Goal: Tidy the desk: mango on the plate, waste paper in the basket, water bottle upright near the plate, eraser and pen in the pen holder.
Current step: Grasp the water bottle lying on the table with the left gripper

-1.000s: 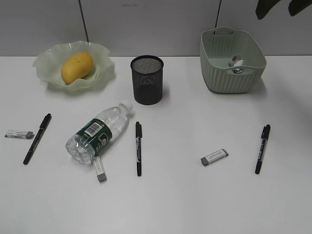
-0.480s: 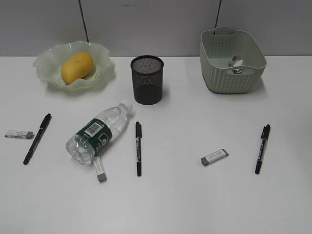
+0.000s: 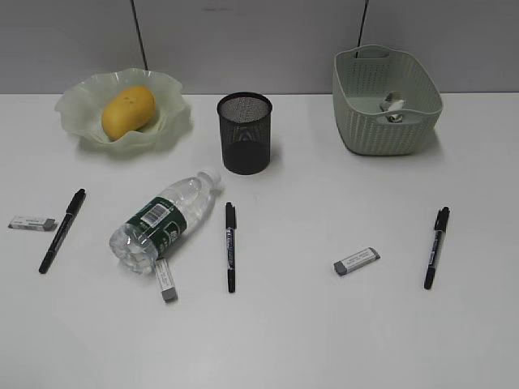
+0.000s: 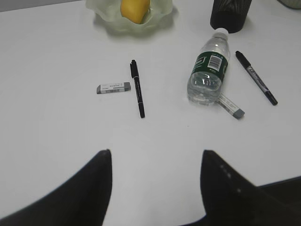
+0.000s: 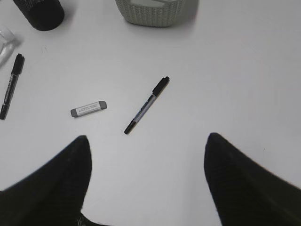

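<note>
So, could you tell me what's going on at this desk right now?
A two-armed robot is partway through tidying. The mango sits on the plate and the waste paper lies in the basket. The water bottle lies on its side, and three pens and three erasers are scattered on the desk, none visibly in the pen holder. The left gripper and right gripper are open, above the desk, holding nothing.

A plain grey panelled back wall (image 3: 259, 40) spans twelve o'clock, crossed by a thin dark vertical strip (image 3: 139, 32) at eleven and a second dark strip (image 3: 365, 20) at one.
</note>
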Tool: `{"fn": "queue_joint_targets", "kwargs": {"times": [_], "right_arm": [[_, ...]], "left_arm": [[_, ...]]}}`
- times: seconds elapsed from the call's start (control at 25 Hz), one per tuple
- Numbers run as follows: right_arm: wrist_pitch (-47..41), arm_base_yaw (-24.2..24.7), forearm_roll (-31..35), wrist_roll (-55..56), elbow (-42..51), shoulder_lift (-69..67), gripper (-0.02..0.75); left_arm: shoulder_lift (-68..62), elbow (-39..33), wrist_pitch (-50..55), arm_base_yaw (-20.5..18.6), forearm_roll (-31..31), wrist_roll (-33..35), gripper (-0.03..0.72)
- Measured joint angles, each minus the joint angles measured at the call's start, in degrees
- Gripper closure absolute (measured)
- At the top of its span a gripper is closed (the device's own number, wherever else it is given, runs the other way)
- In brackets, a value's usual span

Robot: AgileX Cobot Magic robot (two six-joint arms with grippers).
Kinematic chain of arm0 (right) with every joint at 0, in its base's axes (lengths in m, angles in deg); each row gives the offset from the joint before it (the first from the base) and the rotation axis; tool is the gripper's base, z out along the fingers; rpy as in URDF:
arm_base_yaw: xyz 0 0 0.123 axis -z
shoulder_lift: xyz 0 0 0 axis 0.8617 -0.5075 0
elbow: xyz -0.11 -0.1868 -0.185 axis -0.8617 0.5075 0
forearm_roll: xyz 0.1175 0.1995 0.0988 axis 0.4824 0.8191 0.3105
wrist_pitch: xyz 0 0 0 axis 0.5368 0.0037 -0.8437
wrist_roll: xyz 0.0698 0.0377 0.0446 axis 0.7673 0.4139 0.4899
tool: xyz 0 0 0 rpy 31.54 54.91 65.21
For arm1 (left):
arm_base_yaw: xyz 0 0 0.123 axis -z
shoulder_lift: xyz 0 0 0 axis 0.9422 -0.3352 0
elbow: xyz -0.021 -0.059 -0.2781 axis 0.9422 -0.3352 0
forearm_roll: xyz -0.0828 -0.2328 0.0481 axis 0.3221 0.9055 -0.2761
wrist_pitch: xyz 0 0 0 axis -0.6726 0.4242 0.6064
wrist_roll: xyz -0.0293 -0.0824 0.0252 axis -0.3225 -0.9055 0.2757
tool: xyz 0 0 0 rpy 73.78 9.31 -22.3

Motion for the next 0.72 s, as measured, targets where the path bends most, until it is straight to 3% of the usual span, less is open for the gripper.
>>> {"fn": "queue_joint_targets", "kwargs": {"times": [0.36,0.72], "right_arm": [[0.3,0.0,0.1,0.0,16.2,23.0,0.153],[-5.1,0.0,-1.1,0.0,21.3,37.4,0.153]], "left_arm": [[0.0,0.0,0.0,0.0,0.0,0.0,0.236],[-1.8,0.0,-0.1,0.0,0.7,0.0,0.236]]}}
